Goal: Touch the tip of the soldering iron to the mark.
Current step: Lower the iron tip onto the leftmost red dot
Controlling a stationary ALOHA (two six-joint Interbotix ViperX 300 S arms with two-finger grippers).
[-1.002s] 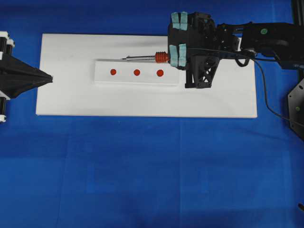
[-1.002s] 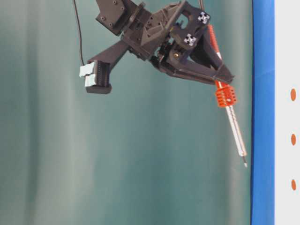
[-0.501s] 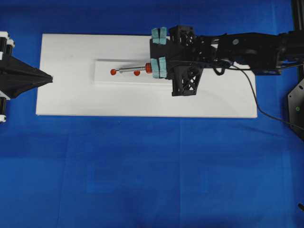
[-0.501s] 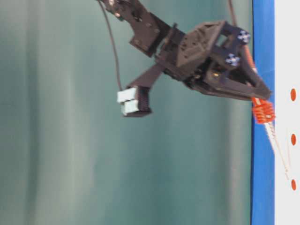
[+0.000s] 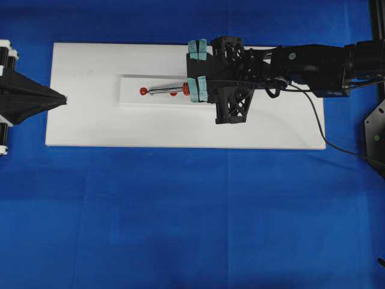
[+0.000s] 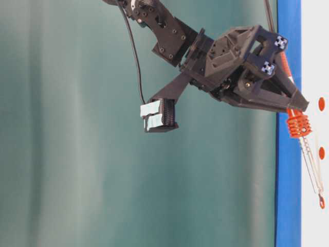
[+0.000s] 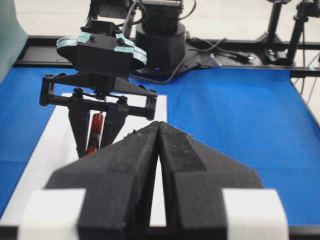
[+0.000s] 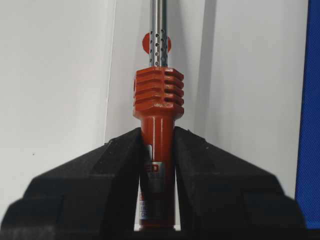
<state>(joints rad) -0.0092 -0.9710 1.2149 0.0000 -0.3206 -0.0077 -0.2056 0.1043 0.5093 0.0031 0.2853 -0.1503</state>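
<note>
Overhead, the right claw (image 5: 196, 89) is holding the soldering iron (image 5: 174, 90) slanted down over the white strip (image 5: 129, 96), the tip (image 5: 147, 92) lying at the leftmost red mark (image 5: 143, 91). Table-level alone is showing the tip (image 6: 320, 194) touching that mark. Right wrist view is showing the claw pinching the orange handle (image 8: 158, 130). Left wrist view is showing the left claw (image 7: 159, 131) pressed together.

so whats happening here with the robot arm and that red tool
The right gripper is shut on the soldering iron by its red-orange handle, holding it slanted down over a raised white strip that bears red dot marks. In the overhead and table-level views, the tip sits at the farthest red mark, apparently touching it, though contact isn't certain. The left gripper is shut and holds nothing, parked at the white board's opposite end.
</note>
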